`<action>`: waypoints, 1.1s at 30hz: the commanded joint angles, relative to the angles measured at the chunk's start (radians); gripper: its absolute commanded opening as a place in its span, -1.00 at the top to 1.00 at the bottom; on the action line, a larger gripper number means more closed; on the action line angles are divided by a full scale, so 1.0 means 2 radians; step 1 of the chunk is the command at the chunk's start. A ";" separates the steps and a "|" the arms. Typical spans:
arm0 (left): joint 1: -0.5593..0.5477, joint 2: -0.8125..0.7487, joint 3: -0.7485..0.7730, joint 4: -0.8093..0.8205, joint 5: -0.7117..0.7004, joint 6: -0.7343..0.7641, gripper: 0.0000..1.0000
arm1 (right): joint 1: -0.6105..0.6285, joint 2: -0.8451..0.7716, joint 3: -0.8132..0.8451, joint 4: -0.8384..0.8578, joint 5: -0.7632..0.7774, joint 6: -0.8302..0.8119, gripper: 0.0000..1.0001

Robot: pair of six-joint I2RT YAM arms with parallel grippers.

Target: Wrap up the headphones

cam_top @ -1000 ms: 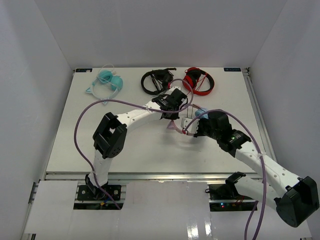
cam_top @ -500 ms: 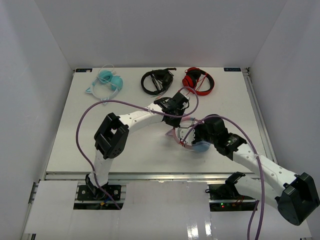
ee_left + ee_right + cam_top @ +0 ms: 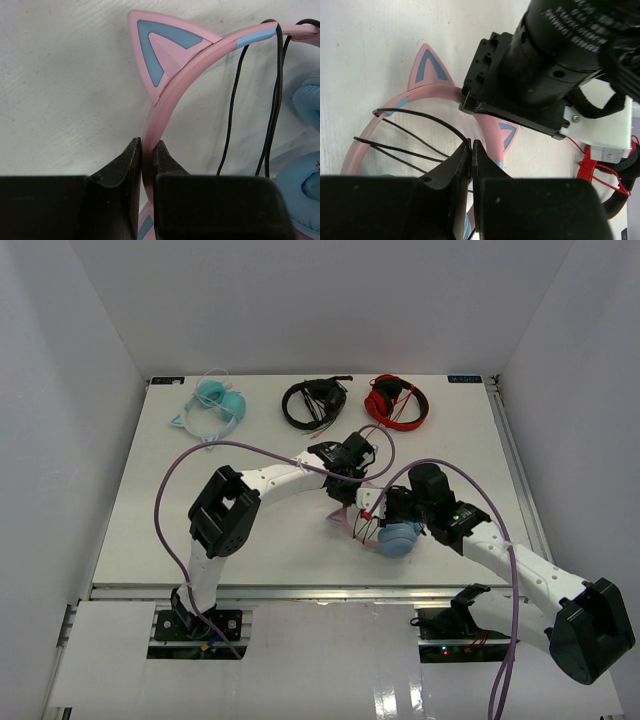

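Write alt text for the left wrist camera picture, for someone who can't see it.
The left hand is shut on the pink headband just below a cat ear. Black cable strands cross the band at right, beside two blue ear cups, over a white table.

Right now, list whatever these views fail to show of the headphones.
Ear cups: left wrist view, cut by the right edge.
Headband: right wrist view, middle hidden behind the left arm's wrist.
Cable: top view, too thin to trace; plug end in no view.
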 commanded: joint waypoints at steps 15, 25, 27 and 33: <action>0.025 -0.105 -0.023 0.016 -0.024 -0.015 1.00 | -0.065 -0.025 -0.064 0.093 0.018 0.057 0.84; 0.044 -0.124 -0.055 0.022 -0.025 -0.014 1.00 | -0.089 -0.009 -0.003 0.073 -0.014 0.135 -0.15; 0.049 -0.124 -0.059 0.021 -0.026 -0.013 1.00 | -0.096 -0.011 0.010 0.063 -0.028 0.148 -0.25; 0.066 -0.125 -0.067 0.022 -0.026 -0.010 1.00 | -0.127 -0.014 0.049 0.043 -0.065 0.189 -0.57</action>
